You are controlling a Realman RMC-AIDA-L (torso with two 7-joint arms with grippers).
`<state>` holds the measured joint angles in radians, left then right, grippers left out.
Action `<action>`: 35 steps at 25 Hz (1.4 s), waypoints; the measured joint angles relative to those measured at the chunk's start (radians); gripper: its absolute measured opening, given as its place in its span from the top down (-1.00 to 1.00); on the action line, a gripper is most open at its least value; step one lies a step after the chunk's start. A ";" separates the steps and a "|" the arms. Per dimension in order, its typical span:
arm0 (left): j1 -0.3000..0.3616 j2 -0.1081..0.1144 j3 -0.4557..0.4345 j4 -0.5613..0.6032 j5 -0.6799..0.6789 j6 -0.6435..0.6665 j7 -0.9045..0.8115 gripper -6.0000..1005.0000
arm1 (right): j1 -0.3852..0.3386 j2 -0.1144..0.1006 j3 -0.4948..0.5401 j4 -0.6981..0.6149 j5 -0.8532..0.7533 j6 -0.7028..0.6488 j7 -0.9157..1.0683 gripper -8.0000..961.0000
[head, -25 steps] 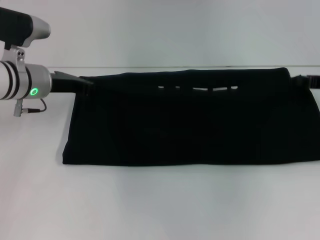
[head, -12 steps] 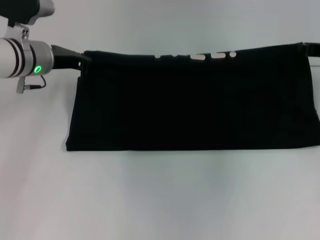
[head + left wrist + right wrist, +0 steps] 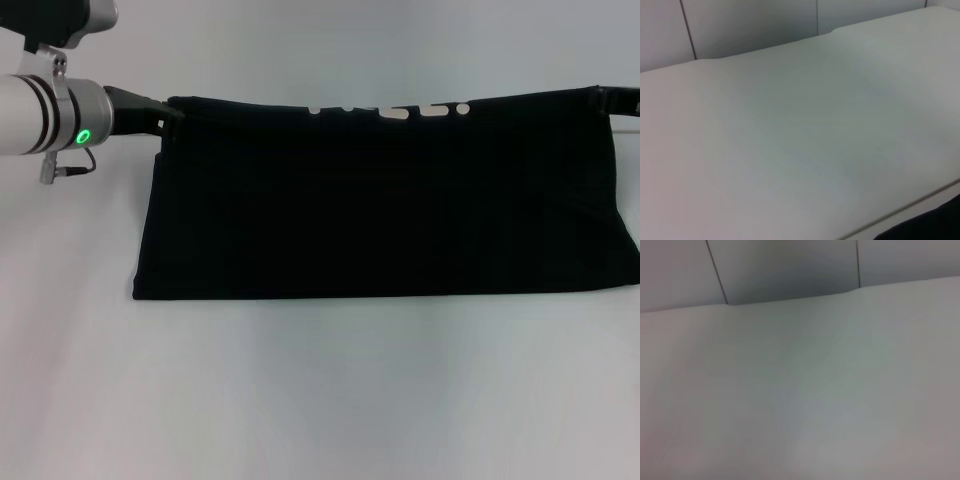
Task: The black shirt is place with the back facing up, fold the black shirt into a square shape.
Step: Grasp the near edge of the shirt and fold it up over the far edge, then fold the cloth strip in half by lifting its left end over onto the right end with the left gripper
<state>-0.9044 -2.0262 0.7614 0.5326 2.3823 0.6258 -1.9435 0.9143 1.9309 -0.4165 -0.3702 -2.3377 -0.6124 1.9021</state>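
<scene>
The black shirt (image 3: 385,205) hangs as a wide, taut sheet, its lower edge resting on the white table (image 3: 320,400). White lettering (image 3: 390,111) peeks along its top edge. At the shirt's upper left corner my left gripper (image 3: 165,113) is shut on the fabric. My right gripper (image 3: 607,98) holds the upper right corner at the frame's edge, mostly out of view. A dark patch (image 3: 935,225) in the left wrist view may be the shirt. The right wrist view shows only table and wall.
The white table (image 3: 790,150) extends all around the shirt, with a broad bare stretch in front of its lower edge. A pale panelled wall (image 3: 790,265) stands beyond the table's far edge.
Both grippers have carried the shirt's top edge up and farther back since a second ago, stretching it flat. The lettering moved to the top edge. Little differs from half a second ago.
</scene>
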 joint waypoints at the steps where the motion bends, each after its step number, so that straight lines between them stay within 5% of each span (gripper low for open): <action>1: 0.000 -0.002 0.000 -0.004 0.000 -0.013 0.000 0.88 | 0.000 0.002 -0.002 0.001 0.000 0.001 0.000 0.91; 11: -0.002 -0.040 -0.002 -0.032 -0.005 -0.163 -0.010 0.74 | -0.004 0.001 -0.036 -0.017 -0.002 -0.003 0.012 0.91; 21: 0.002 -0.040 -0.013 -0.050 -0.006 -0.235 -0.084 0.17 | -0.014 -0.021 -0.030 -0.046 -0.001 -0.044 0.023 0.08; 24: 0.031 -0.029 -0.013 0.002 -0.004 -0.112 -0.178 -0.04 | -0.031 -0.031 -0.027 -0.071 0.013 -0.170 0.042 -0.16; 27: 0.086 -0.009 -0.019 0.119 -0.014 0.166 -0.271 -0.31 | -0.066 -0.040 -0.026 -0.103 0.075 -0.340 0.043 -0.41; 31: 0.159 -0.001 -0.057 0.256 -0.064 0.509 -0.291 -0.61 | -0.143 -0.045 -0.030 -0.123 0.228 -0.599 -0.041 -0.40; 35: 0.187 0.013 -0.136 0.268 -0.085 0.694 -0.281 -0.81 | -0.177 -0.038 -0.035 -0.123 0.266 -0.703 -0.118 -0.40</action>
<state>-0.7169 -2.0130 0.6251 0.8006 2.2971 1.3201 -2.2246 0.7376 1.8926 -0.4511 -0.4932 -2.0713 -1.3157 1.7845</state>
